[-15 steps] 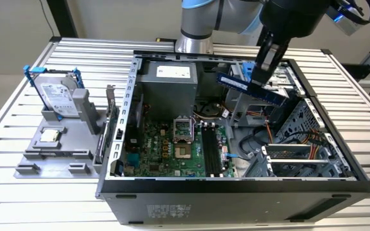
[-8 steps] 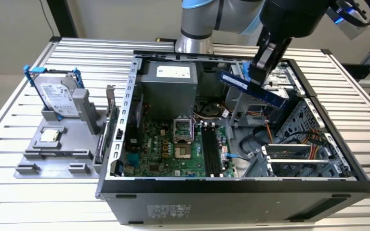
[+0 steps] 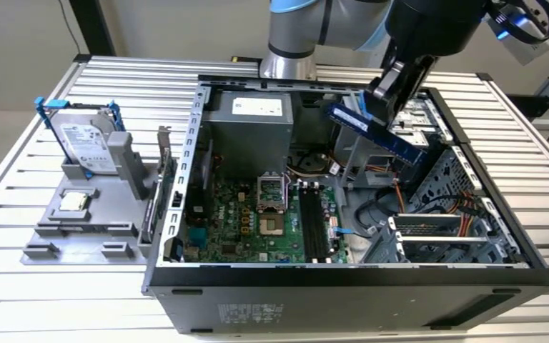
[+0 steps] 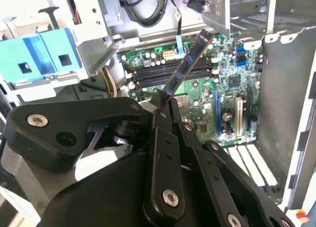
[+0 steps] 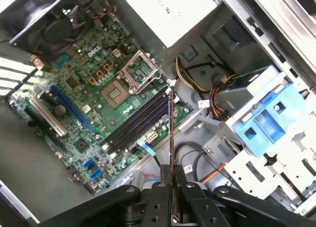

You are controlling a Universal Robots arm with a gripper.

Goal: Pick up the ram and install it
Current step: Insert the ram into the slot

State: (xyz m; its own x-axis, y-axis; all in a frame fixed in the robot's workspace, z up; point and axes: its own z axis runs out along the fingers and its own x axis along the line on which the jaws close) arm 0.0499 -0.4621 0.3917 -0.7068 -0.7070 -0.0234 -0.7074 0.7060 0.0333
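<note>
The gripper (image 4: 164, 102) had its jaws clamped on the middle of the ram (image 4: 190, 59), which hung tilted in the air over the open case (image 3: 196, 143), apart from the memory slots (image 5: 140, 121). Tilted so, it might miss a slot and jam.

The gripper (image 3: 374, 94) holds the ram (image 3: 379, 136) tilted above the open computer case (image 3: 351, 275), the motherboard (image 3: 255, 221) lying toward the exterior view's left

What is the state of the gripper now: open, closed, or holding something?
Gripper: jaws closed on the ram, held in the air over the open computer case, not yet in the memory slots.
</note>
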